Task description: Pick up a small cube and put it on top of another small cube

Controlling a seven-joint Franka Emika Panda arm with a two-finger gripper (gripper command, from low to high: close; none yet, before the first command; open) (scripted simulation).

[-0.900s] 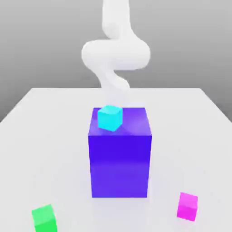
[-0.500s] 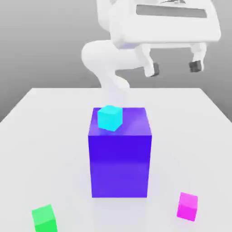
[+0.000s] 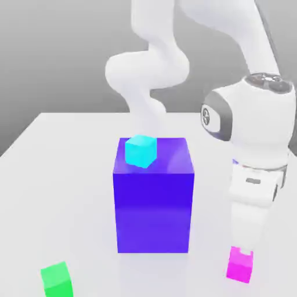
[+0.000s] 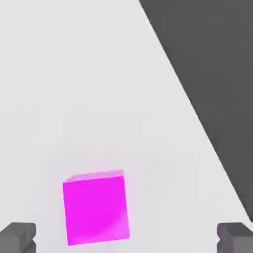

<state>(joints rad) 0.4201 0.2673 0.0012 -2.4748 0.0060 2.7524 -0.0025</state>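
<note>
Lowered since half a second ago: arm (image 3: 255, 145), then high above the block, now bent down at the exterior view's right, gripper (image 3: 241, 253) just over the small magenta cube (image 3: 239, 267). Jaws: spread wide, nothing held; in the hand view both fingertips (image 4: 18, 236) stand well apart, the magenta cube lying on the table (image 3: 69, 174) between them, nearer one tip than the other, neither touching it. Big blue-purple block (image 3: 153, 203): upright at table centre, unchanged. Cyan cube (image 3: 140, 150): resting on the block's top, toward its front corner at the exterior view's left. Green cube (image 3: 57, 280): on the table, near front edge, exterior view's left, well apart from the magenta cube.
</note>
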